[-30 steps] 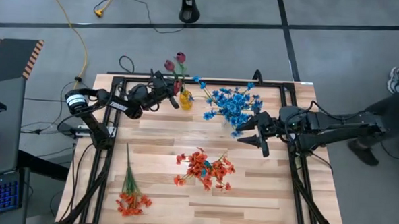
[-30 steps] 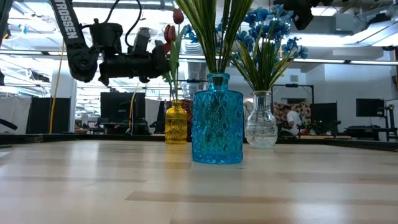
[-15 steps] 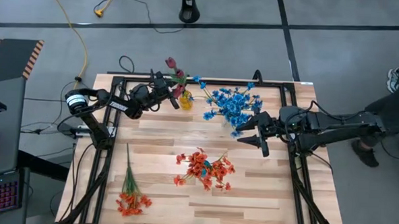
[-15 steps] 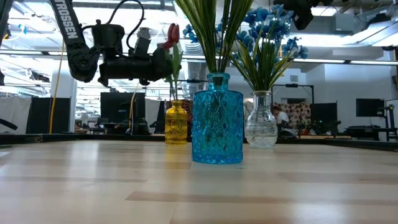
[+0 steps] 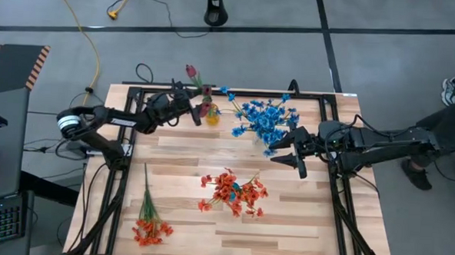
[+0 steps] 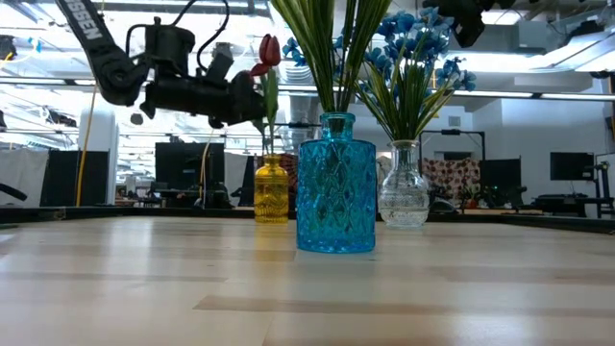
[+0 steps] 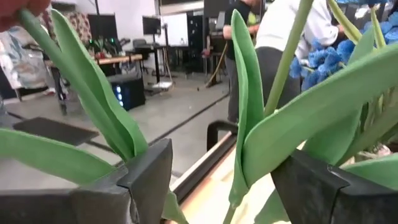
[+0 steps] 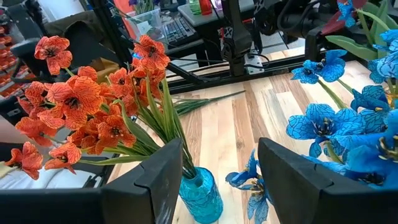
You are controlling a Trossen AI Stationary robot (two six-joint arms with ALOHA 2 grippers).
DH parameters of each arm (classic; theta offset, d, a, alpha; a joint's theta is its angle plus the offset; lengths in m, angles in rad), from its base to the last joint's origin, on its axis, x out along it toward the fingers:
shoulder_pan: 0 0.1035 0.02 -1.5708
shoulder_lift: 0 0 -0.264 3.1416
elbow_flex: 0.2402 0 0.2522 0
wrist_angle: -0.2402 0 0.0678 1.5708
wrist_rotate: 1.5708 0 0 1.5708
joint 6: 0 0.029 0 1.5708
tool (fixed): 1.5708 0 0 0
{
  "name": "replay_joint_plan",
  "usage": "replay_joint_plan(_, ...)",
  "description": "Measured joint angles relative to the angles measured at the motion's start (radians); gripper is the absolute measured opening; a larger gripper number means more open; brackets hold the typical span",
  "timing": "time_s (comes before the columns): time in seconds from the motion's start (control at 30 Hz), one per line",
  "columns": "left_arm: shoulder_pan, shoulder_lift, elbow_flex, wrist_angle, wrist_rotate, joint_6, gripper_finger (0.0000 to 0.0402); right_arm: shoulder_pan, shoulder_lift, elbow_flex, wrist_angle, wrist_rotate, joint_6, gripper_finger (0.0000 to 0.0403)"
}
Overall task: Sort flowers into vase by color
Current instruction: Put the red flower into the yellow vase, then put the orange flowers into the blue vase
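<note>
Maroon tulip flowers [image 6: 270, 50] stand with their stems in a small yellow vase [image 6: 272, 189] at the table's far edge [image 5: 211, 113]. My left gripper [image 5: 196, 105] is open and level beside that vase, with the tulips' green leaves [image 7: 249, 124] between its fingers. Blue flowers [image 5: 265, 117] fill a clear vase [image 6: 403, 185]. Orange-red flowers [image 5: 232, 191] stand in a blue vase [image 6: 335, 183]. One orange-red spray [image 5: 150, 216] lies flat near the left front. My right gripper [image 5: 282, 149] hangs open above the table, right of the blue flowers, holding nothing. My left gripper [image 7: 224, 162] has its fingers on either side of the tulips' leaves and stems, coming level from the table's left. I cannot tell whether either finger [image 7: 146, 171] touches a leaf. The stems stand in the yellow vase on their own.
A black frame [image 5: 126, 161] runs round the wooden table top. A person stands past the right edge [image 5: 443, 121]; another shows beyond the far edge in the left wrist view [image 7: 273, 37]. Bare wood lies between the loose spray and the blue vase.
My left gripper has opened and let go of the tulip stems, staying beside the yellow vase while its arm drew back toward the table's left edge. The tulips have sunk lower into the yellow vase, and their buds stand lower than before.
</note>
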Motion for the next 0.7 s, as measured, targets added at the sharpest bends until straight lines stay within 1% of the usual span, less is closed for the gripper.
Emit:
replay_joint_plan(0.27,0.000,-0.157,0.000,-0.256,0.000,0.000,0.0249,0.000,0.000,0.000,0.000,0.000,0.000,0.0235)
replay_joint_plan(0.43,0.000,-0.232,0.000,-0.362,0.007,0.000,0.0249,0.000,0.000,0.000,0.000,0.000,0.001,0.0235)
replay_joint_plan(0.7,0.000,-0.324,0.000,-0.480,0.007,0.024,0.0249,0.000,0.000,0.000,0.000,0.000,0.001,0.0235)
